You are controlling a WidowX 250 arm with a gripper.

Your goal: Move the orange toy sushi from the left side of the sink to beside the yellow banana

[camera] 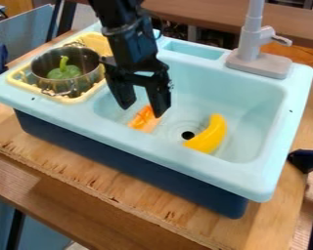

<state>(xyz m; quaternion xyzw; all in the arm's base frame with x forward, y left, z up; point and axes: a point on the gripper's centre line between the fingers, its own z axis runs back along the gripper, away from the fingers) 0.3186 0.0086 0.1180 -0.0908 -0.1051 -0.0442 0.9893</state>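
1. Wooden worktop (146,212): lay nearest the camera and carried the sink (152,150), a pale blue moulded unit on a dark blue base (120,157). Its flat surface appeared to serve as level support for the unit.

2. End effector (143,110): hung down into the left part of the basin, its two fingers set wide apart. Nothing was seen clasped between them. The spread and downward attitude were consistent with straddling a small item from above.

3. Orange-and-tan food piece (144,120): lay in the basin directly by the fingertips, near the front wall. Contact with the finger beside it could not be confirmed. The basin walls would, in this inspector's judgement, have confined it.

4. Yellow banana (209,136): lay on the basin floor to the right of the drain hole (188,135), its curved body leaning toward the front wall, which probably checked any rolling.

5. Metal pot (87,81): sat upright within the yellow rack (69,99) at the sink's left end; the raised rim likely limited sliding.

6. Green bell pepper (64,72): rested inside the pot, stem up, contained by its sides.

7. Grey faucet (251,44): stood on the rear ledge, its base behind the basin.
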